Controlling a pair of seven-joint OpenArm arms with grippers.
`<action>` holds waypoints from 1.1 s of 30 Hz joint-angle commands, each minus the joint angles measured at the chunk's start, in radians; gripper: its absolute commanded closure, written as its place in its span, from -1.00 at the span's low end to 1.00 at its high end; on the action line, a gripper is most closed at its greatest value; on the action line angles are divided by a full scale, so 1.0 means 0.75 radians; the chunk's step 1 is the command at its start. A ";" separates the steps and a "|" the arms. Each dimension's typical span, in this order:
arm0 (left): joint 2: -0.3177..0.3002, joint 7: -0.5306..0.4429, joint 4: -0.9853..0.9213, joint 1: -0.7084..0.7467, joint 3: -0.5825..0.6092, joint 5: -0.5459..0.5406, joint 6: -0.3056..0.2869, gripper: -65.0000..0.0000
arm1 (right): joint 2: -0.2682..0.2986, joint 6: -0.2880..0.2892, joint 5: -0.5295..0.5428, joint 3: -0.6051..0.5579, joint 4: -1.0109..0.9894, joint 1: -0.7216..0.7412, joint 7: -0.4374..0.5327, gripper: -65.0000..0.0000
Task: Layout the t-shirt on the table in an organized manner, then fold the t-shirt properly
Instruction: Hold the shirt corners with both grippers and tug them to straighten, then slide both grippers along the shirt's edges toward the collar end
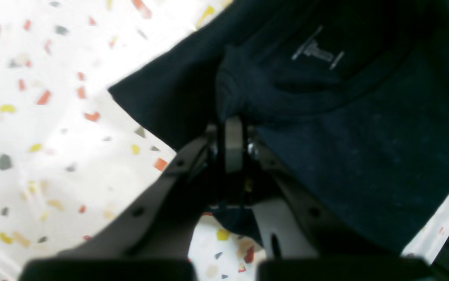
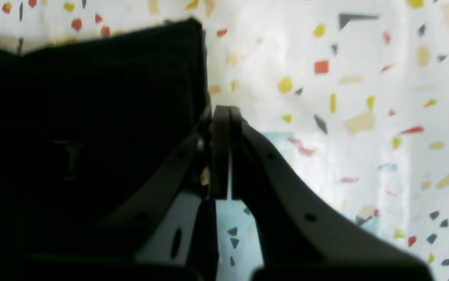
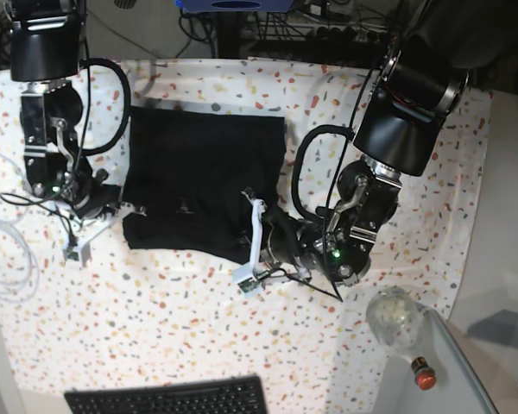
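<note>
A: Base view, left side first?

B: My right gripper (image 3: 112, 205) sits at 9 o'clock of the t-shirt (image 3: 198, 177), just off its edge. In the right wrist view my right gripper (image 2: 221, 111) has its fingers (image 2: 220, 156) pressed flat together with nothing between them; the cloth edge lies beside them at 9 o'clock, touching or not I can't tell, the view is too dark there.

A: Shirt?

B: A black, roughly squared slab on the table (image 3: 155, 336), above centre, long edges fairly straight.

A: Right side?

B: My left gripper (image 3: 257, 226) is at the shirt's 5 o'clock corner. The left wrist view shows my left gripper (image 1: 233, 121) clenched on a bunched fold of the t-shirt (image 1: 365, 148), the pale label (image 1: 318, 50) at 1 o'clock from the pinch.

A: Anything else?

B: Keyboard (image 3: 168, 398) at 6 o'clock, bottom edge.
</note>
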 commanded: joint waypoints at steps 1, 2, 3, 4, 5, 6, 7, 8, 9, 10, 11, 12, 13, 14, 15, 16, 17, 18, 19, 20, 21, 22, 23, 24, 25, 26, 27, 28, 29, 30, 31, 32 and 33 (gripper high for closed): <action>0.001 -0.020 0.020 -0.041 -0.005 -0.011 0.002 1.00 | 0.006 -0.003 0.001 0.005 0.057 0.013 0.028 1.00; 0.001 -0.020 0.020 -0.041 -0.005 -0.011 0.002 1.00 | 0.006 -0.003 0.001 0.005 0.081 0.001 0.028 1.00; 0.001 -0.020 0.020 -0.041 -0.005 -0.009 0.002 1.00 | 0.006 -0.003 0.001 0.005 0.114 -0.012 0.028 1.00; 0.001 -0.020 0.020 -0.041 -0.005 0.006 0.002 1.00 | 0.006 -0.003 0.001 0.005 0.153 -0.020 0.022 1.00; 0.001 -0.020 0.020 -0.041 -0.005 0.028 0.002 0.99 | 0.006 -0.003 -0.001 0.005 0.188 -0.032 0.020 1.00; 0.003 -0.020 0.020 -0.039 -0.005 0.055 0.002 0.76 | 0.006 -0.003 -0.001 0.005 0.222 -0.046 0.020 1.00; 0.003 -0.022 0.020 -0.037 -0.005 0.083 0.002 0.52 | 0.006 -0.003 -0.001 0.005 0.259 -0.059 0.020 1.00; 0.007 -0.025 0.020 -0.037 -0.005 0.110 0.002 0.29 | 0.006 -0.003 -0.001 0.005 0.294 -0.073 0.020 1.00; 0.017 -0.041 0.020 -0.035 -0.005 0.126 0.002 0.10 | 0.006 -0.003 -0.001 0.005 0.319 -0.085 0.020 1.00; 0.031 -0.074 0.020 -0.031 -0.005 0.145 0.002 -0.13 | 0.008 -0.003 -0.001 0.005 0.345 -0.100 0.020 1.00; 0.037 -0.119 0.017 -0.026 -0.005 0.161 0.002 -0.32 | 0.008 -0.003 -0.001 0.005 0.370 -0.114 0.018 1.00; 0.039 -0.153 0.017 -0.024 -0.005 0.167 0.002 -0.47 | 0.008 -0.003 -0.001 0.003 0.386 -0.126 0.018 1.00; 0.039 -0.186 0.017 -0.014 -0.007 0.163 0.004 -0.63 | 0.008 -0.003 -0.001 0.003 0.409 -0.143 0.018 1.00; 0.039 -0.202 0.030 -0.008 -0.009 0.151 0.011 -0.75 | 0.010 -0.003 -0.001 0.003 0.435 -0.165 0.018 1.00; 0.039 -0.213 0.038 -0.006 -0.009 0.126 0.021 -0.84 | 0.010 -0.003 -0.001 0.003 0.464 -0.190 0.018 1.00; 0.037 -0.213 0.058 -0.004 -0.011 0.094 0.027 -0.90 | 0.010 -0.003 -0.001 0.003 0.495 -0.218 0.018 1.00; 0.031 -0.211 0.095 0.004 -0.034 0.049 0.033 -0.94 | 0.010 -0.003 -0.001 -0.004 0.529 -0.253 0.018 1.00; 0.029 -0.209 0.148 0.021 -0.070 0.004 0.041 -0.94 | 0.010 -0.001 -0.001 -0.008 0.570 -0.288 0.018 1.00; 0.025 -0.202 0.208 0.068 -0.109 -0.041 0.041 -0.89 | 0.010 -0.001 -0.001 -0.010 0.613 -0.329 0.018 1.00; 0.013 -0.188 0.279 0.109 -0.144 -0.064 0.041 -0.78 | 0.010 -0.001 -0.003 -0.012 0.650 -0.364 0.018 1.00; -0.001 -0.168 0.365 0.168 -0.167 -0.082 0.041 -0.58 | 0.004 0.002 -0.003 -0.022 0.687 -0.400 0.018 1.00; -0.004 -0.153 0.449 0.233 -0.181 -0.076 0.041 -0.31 | 0.000 0.002 -0.003 -0.053 0.709 -0.429 0.018 1.00; -0.004 -0.149 0.525 0.303 -0.189 -0.056 0.041 0.01 | 0.004 0.002 -0.003 -0.087 0.722 -0.452 0.018 1.00; -0.004 -0.151 0.578 0.362 -0.189 -0.037 0.041 0.32 | 0.006 0.002 -0.003 -0.114 0.722 -0.468 0.018 1.00; -0.001 -0.153 0.623 0.420 -0.185 -0.005 0.041 0.70 | 0.006 -0.001 -0.003 -0.134 0.718 -0.484 0.024 1.00; 0.007 -0.153 0.660 0.477 -0.185 0.026 0.041 1.00 | 0.000 -0.001 -0.003 -0.149 0.716 -0.505 0.028 1.00; 0.007 -0.155 0.684 0.522 -0.185 0.057 0.041 1.00 | -0.002 -0.003 -0.003 -0.155 0.716 -0.521 0.030 1.00; 0.009 -0.155 0.697 0.557 -0.185 0.085 0.041 1.00 | -0.004 -0.003 -0.003 -0.161 0.716 -0.531 0.030 1.00; 0.009 -0.157 0.701 0.583 -0.185 0.112 0.037 1.00 | -0.015 -0.003 -0.003 -0.165 0.716 -0.540 0.030 1.00; 0.009 -0.157 0.701 0.602 -0.183 0.130 0.033 1.00 | -0.029 -0.003 -0.003 -0.169 0.709 -0.540 0.030 1.00; 0.007 -0.157 0.693 0.618 -0.183 0.149 0.031 1.00 | -0.039 -0.003 -0.003 -0.167 0.691 -0.542 0.030 1.00; 0.003 -0.157 0.682 0.628 -0.183 0.157 0.031 1.00 | -0.043 -0.003 -0.003 -0.167 0.668 -0.542 0.030 1.00; -0.001 -0.157 0.668 0.630 -0.183 0.165 0.031 1.00 | -0.049 -0.003 -0.003 -0.169 0.638 -0.542 0.030 1.00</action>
